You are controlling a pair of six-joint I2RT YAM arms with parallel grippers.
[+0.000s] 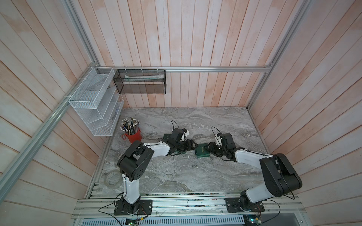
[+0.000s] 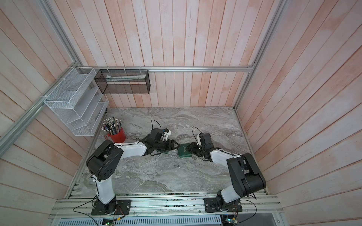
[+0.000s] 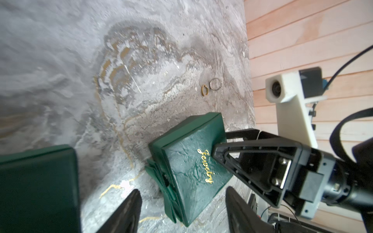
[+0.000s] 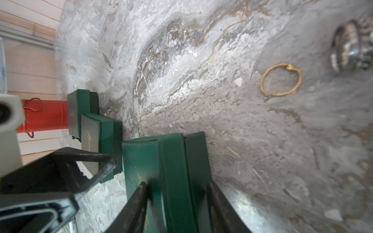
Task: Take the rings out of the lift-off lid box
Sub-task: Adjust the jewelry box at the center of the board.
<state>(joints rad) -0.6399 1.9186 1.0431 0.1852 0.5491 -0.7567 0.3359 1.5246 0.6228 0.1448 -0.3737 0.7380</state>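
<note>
The lift-off lid box (image 3: pixel 187 161) is dark green with a gold "Jewelry" script. It is tilted on the marble table (image 1: pixel 176 176) with its lid on, and it shows in both top views (image 1: pixel 202 151) (image 2: pixel 184 151). My right gripper (image 4: pixel 177 183) is shut on the box (image 4: pixel 173 161), one finger on each broad face. My left gripper (image 3: pixel 182 190) stands open, and a corner of the box lies between its fingers untouched. Two rings lie loose on the marble beyond the box: a gold ring (image 3: pixel 205 89) (image 4: pixel 281 80) and a silver ring (image 3: pixel 215 83) (image 4: pixel 347 46).
Two more green boxes (image 4: pixel 82 109) (image 4: pixel 101 137) lie under the left arm, near the red cup of pens (image 1: pixel 133 135). A tape roll (image 1: pixel 112 179) sits at the front left. A white wire rack (image 1: pixel 94 105) and a black mesh basket (image 1: pixel 141 82) hang on the walls.
</note>
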